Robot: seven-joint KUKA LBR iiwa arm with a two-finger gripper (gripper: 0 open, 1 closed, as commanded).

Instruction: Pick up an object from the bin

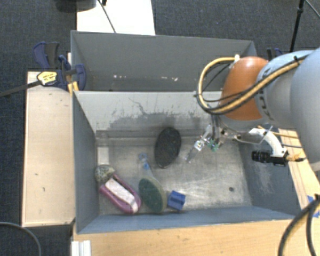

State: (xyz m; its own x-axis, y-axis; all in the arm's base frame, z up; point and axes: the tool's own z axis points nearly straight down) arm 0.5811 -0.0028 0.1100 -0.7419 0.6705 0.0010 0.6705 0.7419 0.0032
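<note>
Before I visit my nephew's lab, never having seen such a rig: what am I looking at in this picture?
One camera looks down, slightly from the side, into a grey metal bin. The big pale shape with the orange cover, reaching in from the right, is a robot arm. At its tip is the gripper, the part that grasps, just to the right of a dark oval lump near the bin's middle. Along the near wall lie a greyish lump, a pink-and-purple oblong thing, a dark green oval and a small blue block. Whether the gripper holds anything cannot be told here.
</note>
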